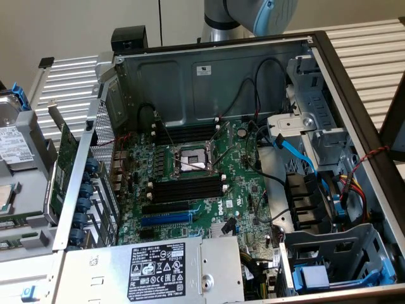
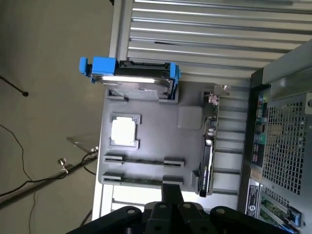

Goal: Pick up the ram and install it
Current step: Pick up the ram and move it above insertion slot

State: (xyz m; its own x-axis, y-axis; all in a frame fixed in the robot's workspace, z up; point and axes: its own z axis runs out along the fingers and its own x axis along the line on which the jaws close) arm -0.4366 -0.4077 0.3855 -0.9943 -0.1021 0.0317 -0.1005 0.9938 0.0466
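Note:
Two long thin green ram sticks stand on edge in holders on a grey tray [image 2: 190, 117]: one ram stick [image 2: 144, 161] and a second [image 2: 139, 181] beside it. My gripper [image 2: 171, 190] hangs above the tray, its black body over the edge nearest the second stick and touching nothing. In the exterior view the arm [image 1: 253, 16] is behind the open computer case. Black memory slots with white end clips [image 1: 186, 186] lie on the motherboard beside the processor socket [image 1: 190, 158], and another bank [image 1: 186, 133] lies on the socket's far side.
The tray also carries a hard drive in a blue carrier [image 2: 131, 80], a processor chip [image 2: 123, 130] and a green card with a metal bracket [image 2: 209, 141]. The case wall [image 2: 282, 136] stands beside the tray. Cables [image 1: 294, 152] and a drive cage [image 1: 335, 259] crowd the case's right side.

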